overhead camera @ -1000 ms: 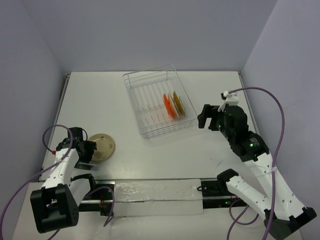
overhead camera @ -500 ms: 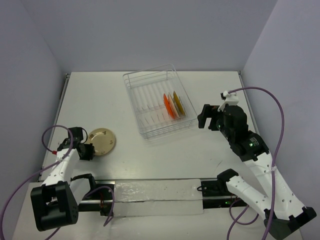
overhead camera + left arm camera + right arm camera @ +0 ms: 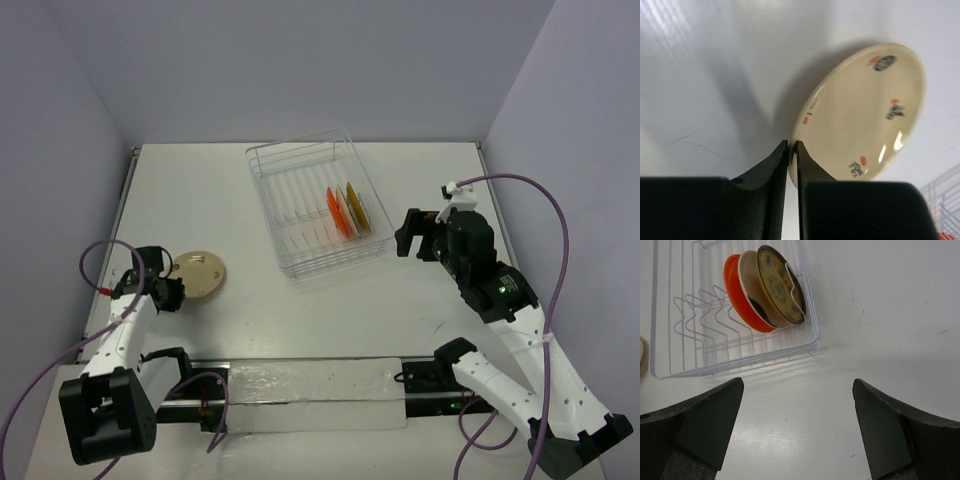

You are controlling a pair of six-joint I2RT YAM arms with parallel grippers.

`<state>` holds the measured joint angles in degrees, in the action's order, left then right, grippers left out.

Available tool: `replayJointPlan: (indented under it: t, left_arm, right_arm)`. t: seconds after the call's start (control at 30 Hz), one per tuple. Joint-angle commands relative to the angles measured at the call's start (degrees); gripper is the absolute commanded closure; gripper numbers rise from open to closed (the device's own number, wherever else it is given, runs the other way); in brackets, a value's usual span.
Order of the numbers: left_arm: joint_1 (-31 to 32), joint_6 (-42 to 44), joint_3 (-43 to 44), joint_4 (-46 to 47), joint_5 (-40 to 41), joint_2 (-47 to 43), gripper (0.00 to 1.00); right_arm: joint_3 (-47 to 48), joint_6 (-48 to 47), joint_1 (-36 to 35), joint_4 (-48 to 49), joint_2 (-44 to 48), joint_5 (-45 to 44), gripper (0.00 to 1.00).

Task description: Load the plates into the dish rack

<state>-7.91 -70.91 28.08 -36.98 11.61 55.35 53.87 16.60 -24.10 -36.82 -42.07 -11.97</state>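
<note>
A cream plate (image 3: 199, 276) (image 3: 860, 115) with small dark and red markings is tilted up off the table at the left. My left gripper (image 3: 168, 293) (image 3: 791, 150) is shut on its near rim. The white wire dish rack (image 3: 297, 141) (image 3: 735, 367) stands at the back centre. In it stand three plates on edge: orange-red (image 3: 336, 213) (image 3: 735, 290), cream (image 3: 345, 209) (image 3: 751, 287) and mustard-yellow (image 3: 357, 207) (image 3: 777, 282). My right gripper (image 3: 412, 236) (image 3: 797, 405) hovers open to the right of the rack, nothing between its fingers.
A clear plastic strip (image 3: 310, 395) lies along the near table edge between the arm bases. Purple cables (image 3: 540, 200) loop off both arms. Grey walls close in the table at the back and both sides.
My left gripper has shut on the cream plate's rim and tipped it up, carrying it slightly back and left. The right arm has not moved.
</note>
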Motion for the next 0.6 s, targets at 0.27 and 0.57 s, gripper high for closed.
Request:
replayJointPlan:
  t: [0.27,0.57]
  left_arm:
    - [18.9,8.8,31.0,-11.7,24.0,-2.9,1.00]
    - [38.9,10.6,51.7,-18.6,41.6,13.6,1.00]
  right_arm:
    - [0.0,-1.0,0.4,2.4,0.4,-0.2,0.04]
    - [0.0,-1.3,0.3,2.4,0.7,-0.5,0.04]
